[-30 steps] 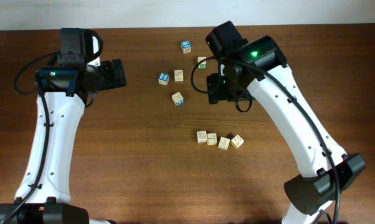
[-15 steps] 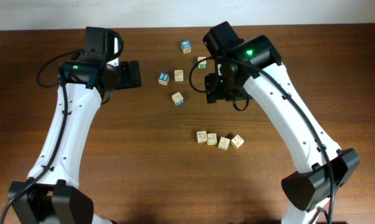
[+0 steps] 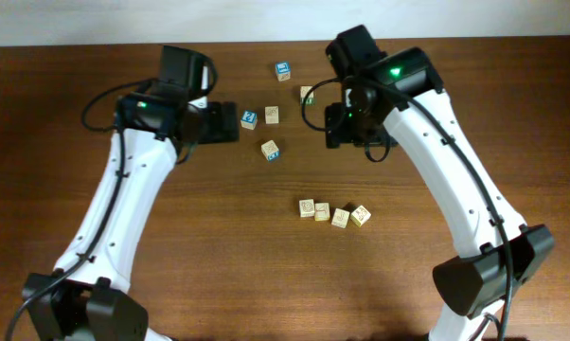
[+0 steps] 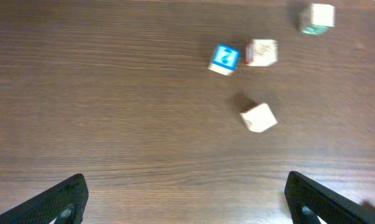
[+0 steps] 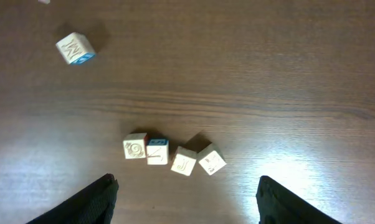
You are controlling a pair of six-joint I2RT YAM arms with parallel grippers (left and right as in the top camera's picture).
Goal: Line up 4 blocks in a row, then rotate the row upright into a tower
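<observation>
In both wrist views only the finger ends are seen, cut off at the lower edge. The left tool is spread wide and the right tool is parted, with nothing held by either. Four blocks are counted in a row, lower centre, on the bench; their prints can be seen in the right wrist view. Five other cubes are scattered at upper centre.

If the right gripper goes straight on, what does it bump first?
Probably the four pale blocks: in its own camera the row sits just ahead, between the open fingers of the right gripper. Depth is hard to judge.
</observation>
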